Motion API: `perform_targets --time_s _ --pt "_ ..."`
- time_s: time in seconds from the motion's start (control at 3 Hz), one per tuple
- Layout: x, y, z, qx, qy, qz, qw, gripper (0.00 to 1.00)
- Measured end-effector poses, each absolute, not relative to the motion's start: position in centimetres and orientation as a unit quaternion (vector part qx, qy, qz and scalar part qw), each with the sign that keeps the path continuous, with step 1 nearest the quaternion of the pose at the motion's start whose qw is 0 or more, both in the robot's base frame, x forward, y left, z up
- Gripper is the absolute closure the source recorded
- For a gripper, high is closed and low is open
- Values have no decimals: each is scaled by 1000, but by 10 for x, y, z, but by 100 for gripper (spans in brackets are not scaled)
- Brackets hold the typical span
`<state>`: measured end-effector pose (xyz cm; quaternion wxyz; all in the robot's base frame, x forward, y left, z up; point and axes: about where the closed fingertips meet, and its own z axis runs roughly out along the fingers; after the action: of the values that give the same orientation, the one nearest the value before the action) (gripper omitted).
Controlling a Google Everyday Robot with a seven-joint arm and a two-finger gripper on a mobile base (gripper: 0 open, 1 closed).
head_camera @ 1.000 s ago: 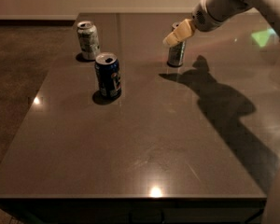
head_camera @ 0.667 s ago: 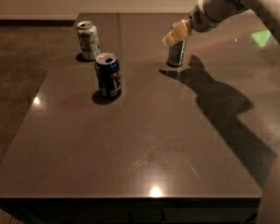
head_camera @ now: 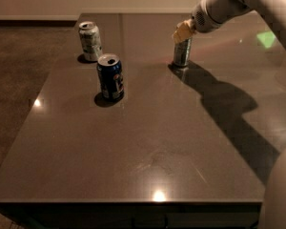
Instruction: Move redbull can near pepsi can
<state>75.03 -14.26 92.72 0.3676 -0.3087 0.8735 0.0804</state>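
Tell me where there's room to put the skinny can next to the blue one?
The table is bare between the pepsi can and the redbull can, and all along the front. It is tighter behind, toward the whitish can. The gripper is at the redbull can's top.

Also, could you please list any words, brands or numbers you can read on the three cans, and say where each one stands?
No text is legible anywhere.
pepsi can: red-white logo, lettering too blurred to read.
whitish patterned can: print too blurred to read.
redbull can: no readable marking; the gripper sits at its top.
table: none.
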Motion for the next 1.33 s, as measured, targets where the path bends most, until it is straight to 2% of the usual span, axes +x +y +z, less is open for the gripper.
perform_targets --time_s 0.33,0.67,1.33 --pt "741 -135 936 -332 862 96 370 87" --pt "714 -113 948 -383 838 126 369 100" --pt "642 -52 962 -507 760 181 364 100"
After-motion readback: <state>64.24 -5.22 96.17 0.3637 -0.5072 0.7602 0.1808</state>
